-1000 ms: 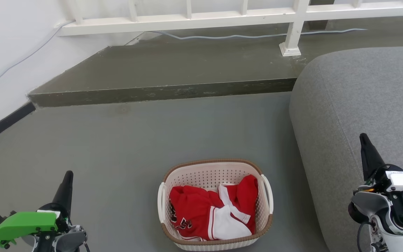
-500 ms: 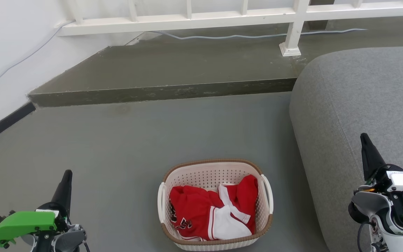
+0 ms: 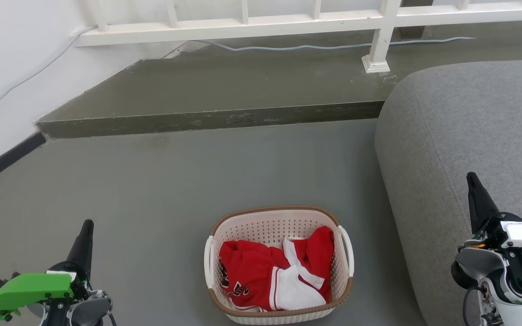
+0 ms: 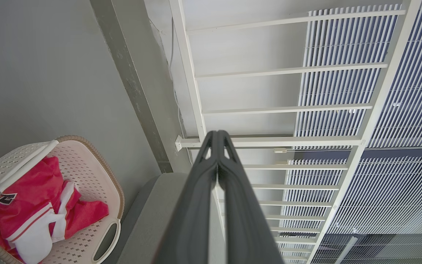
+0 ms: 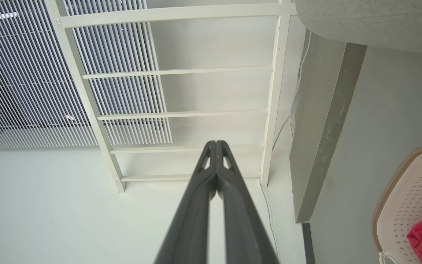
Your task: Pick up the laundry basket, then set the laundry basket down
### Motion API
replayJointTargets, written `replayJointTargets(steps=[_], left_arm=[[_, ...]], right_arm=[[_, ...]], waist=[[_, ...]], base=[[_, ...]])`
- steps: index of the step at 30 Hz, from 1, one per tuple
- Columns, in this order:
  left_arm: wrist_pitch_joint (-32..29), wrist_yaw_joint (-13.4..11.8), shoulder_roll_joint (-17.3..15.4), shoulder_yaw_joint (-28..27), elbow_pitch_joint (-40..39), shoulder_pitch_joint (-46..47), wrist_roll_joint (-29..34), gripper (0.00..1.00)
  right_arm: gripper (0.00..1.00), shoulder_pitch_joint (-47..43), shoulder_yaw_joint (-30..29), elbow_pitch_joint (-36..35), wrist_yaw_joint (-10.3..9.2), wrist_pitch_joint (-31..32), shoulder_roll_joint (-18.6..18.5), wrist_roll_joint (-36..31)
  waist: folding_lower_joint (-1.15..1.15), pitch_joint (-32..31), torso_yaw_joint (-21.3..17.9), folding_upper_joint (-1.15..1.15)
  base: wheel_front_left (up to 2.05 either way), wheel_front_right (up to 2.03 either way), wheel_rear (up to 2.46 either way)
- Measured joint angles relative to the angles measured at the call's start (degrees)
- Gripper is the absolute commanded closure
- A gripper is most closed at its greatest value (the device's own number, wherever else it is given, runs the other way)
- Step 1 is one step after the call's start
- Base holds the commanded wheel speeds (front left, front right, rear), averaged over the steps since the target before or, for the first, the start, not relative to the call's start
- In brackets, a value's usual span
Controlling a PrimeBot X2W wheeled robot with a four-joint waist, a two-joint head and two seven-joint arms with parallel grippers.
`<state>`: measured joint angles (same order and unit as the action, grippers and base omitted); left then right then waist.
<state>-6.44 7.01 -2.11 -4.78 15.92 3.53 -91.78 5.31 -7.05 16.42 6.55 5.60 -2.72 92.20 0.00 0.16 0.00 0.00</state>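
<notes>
Cream-white laundry basket [image 3: 270,226] sits on the floor [image 3: 175,194] at bottom centre, red clothes [image 3: 252,276] inside; my left gripper [image 3: 88,226] and right gripper [image 3: 471,177], in the lower corners, have fingers pressed together, empty.

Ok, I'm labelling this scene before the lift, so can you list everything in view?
laundry basket: one, cream with brown rim bands, on the floor
clothes: one bundle, red and white, inside the basket
sofa: one, grey, right of the basket
step: one, dark grey, beyond the basket
railing: one, white, on the step
cable: one, pale, on the step below the railing
left gripper: one, dark fingers shut, lower left, apart from the basket
right gripper: one, dark fingers shut, lower right, before the sofa
</notes>
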Motion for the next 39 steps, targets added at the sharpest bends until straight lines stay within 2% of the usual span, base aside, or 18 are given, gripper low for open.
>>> replayJointTargets(steps=[39], left_arm=[[0.0, 0.0, 0.0, 0.0, 0.0, 0.0, 0.0, 1.00]], right_arm=[[1.00, 0.0, 0.0, -0.1, 0.00, 0.0, 0.1, 0.0]], waist=[[0.00, 0.0, 0.0, 0.00]], base=[[0.00, 0.00, 0.00]])
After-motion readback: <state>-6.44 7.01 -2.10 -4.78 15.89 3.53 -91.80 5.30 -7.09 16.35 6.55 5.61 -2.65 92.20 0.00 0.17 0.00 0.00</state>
